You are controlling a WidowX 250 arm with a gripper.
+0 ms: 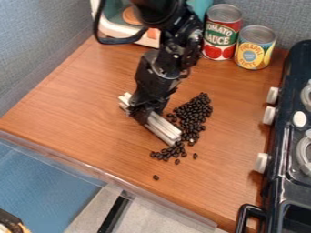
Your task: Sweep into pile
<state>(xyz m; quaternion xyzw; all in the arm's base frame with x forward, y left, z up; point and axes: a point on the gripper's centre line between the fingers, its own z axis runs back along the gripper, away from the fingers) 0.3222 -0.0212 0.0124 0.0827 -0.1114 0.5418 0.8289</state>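
Observation:
The black gripper (144, 113) hangs over the middle of the wooden counter, shut on a white bar-like sweeping tool (163, 129). The tool lies low at the counter, slanting from upper left to lower right, with an end sticking out on each side of the gripper. Dark beans (193, 113) are heaped just right of the tool, in a long band running down to its lower right end. A smaller cluster (165, 154) sits below that end, and a lone bean (156, 177) lies nearer the front edge. The gripper may hide some beans behind it.
Two cans, a red-labelled one (222, 32) and a yellow-labelled one (254, 48), stand at the back right. A toy stove (291, 136) with white knobs borders the right side. Behind the arm is a white and teal toy appliance (118, 27). The counter's front edge (109, 175) runs diagonally.

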